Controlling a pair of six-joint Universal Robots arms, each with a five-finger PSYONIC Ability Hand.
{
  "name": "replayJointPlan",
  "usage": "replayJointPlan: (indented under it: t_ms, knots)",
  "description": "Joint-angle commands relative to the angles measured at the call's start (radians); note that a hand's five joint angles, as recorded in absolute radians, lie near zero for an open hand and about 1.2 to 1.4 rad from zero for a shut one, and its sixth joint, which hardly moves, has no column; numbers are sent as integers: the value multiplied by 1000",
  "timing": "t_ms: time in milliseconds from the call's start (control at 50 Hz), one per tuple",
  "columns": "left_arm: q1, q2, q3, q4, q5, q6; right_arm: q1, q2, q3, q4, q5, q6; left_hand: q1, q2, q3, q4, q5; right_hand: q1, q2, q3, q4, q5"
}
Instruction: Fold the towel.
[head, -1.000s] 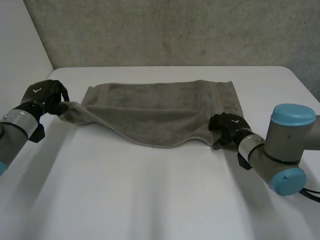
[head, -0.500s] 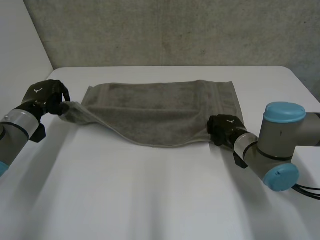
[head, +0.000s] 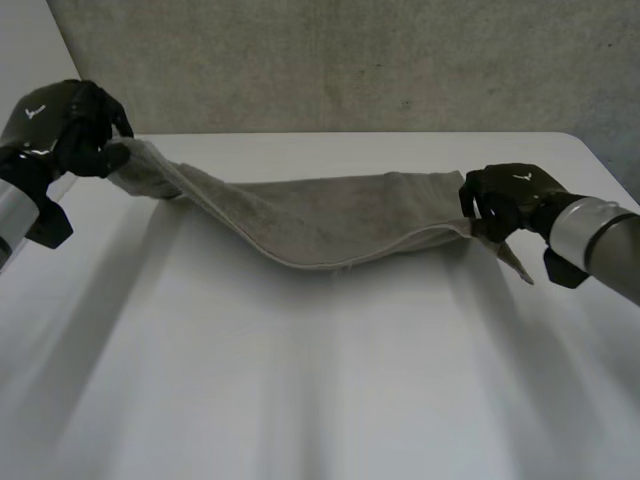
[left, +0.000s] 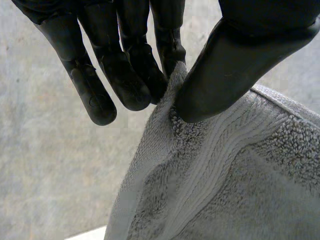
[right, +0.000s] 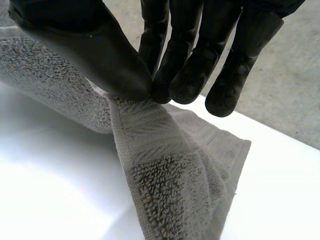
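the towel (head: 320, 215) hangs as a long sagging band between the two hands, over the white table (head: 300, 400). the left hand (head: 62, 122) holds one end up high, and the cloth slopes down from its fingertips toward the middle. the right hand (head: 508, 200) holds the other end lower, with a short corner of towel dangling just below its fingers. the lowest part of the sag is about midway between the hands. i cannot tell whether it touches the table there.

the head view gives that whole span, with a rough grey wall (head: 350, 60) behind the table, but it does not settle how each hand grips. the wrist views do.

in the left wrist view the thumb (left: 235, 65) presses the ribbed border of the towel (left: 225, 190) against the fingers (left: 127, 80). so the left hand is pinched closed on the towel's edge, and the cloth falls away below the fingertips.

in the right wrist view the thumb (right: 95, 50) and fingers (right: 190, 65) meet on a gathered bit of towel (right: 170, 175) right at their tips, so the right hand is clamped on the cloth too. below that pinch the corner hangs free over the table (right: 40, 165), and the rest of the towel runs off beside the thumb.
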Motion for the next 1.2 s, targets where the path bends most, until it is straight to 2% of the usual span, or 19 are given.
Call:
replayJointPlan:
  t_ms: [20,100,140,180,260,300,320,360,380,420,440,480,540,640,760,840,1020,1200]
  knots:
    - [61,219,-130,-66,75,-25,-81,-152,75,185,-136,-81,167,51,48,35,125,66,81,65,59,51]
    - [110,277,-189,-71,122,-25,-130,-221,106,216,-185,-120,167,51,48,35,125,66,81,65,59,51]
    - [154,293,-231,-60,183,-27,-167,-256,97,227,-222,-155,167,51,48,35,125,66,81,65,59,51]
    - [173,293,-245,-60,209,-28,-173,-264,84,225,-238,-164,167,51,48,35,125,66,81,65,59,51]
    - [185,254,-238,-55,227,-28,-164,-235,20,227,-245,-164,167,51,48,35,125,66,81,65,59,51]
    - [174,126,-201,-37,218,-22,-154,-127,-50,231,-240,-170,167,51,48,35,125,66,81,65,59,51]
    - [174,126,-201,-37,218,-22,-153,-126,-51,231,-240,-170,167,51,48,35,125,66,81,65,59,51]
    - [145,-3,-129,-29,185,-19,-120,-1,-159,251,-222,-172,167,51,48,35,125,66,81,65,59,51]
    - [145,-3,-129,-29,184,-19,-120,0,-160,251,-222,-172,167,51,48,35,125,66,81,65,59,51]
    - [105,-135,-40,-34,133,-17,-69,114,-273,282,-181,-180,167,51,48,35,125,66,81,65,59,51]
    - [105,-135,-40,-34,132,-17,-69,115,-273,282,-180,-180,167,51,48,35,125,66,81,65,59,51]
    - [67,-270,69,-44,87,-14,-25,231,-398,290,-125,-199,167,51,48,35,125,66,81,65,59,51]
    - [55,-329,124,-66,65,-14,-5,279,-459,290,-102,-207,167,51,48,35,125,66,81,65,59,51]
    - [38,-526,305,-147,8,-16,14,440,-652,285,-85,-206,167,51,48,35,125,66,81,65,59,51]
    - [19,-611,394,-166,-27,-17,18,537,-772,265,-82,-193,167,51,48,35,125,66,81,65,59,51]
    - [7,-661,457,-166,-84,-22,21,609,-863,227,-78,-172,167,51,48,35,125,66,81,65,59,51]
    - [-7,-681,500,-160,-142,-28,34,719,-1009,161,-35,-129,167,51,48,35,125,66,81,65,59,51]
    - [-13,-680,512,-149,-171,-28,51,768,-1049,141,-33,-129,167,51,48,35,125,66,81,65,59,51]
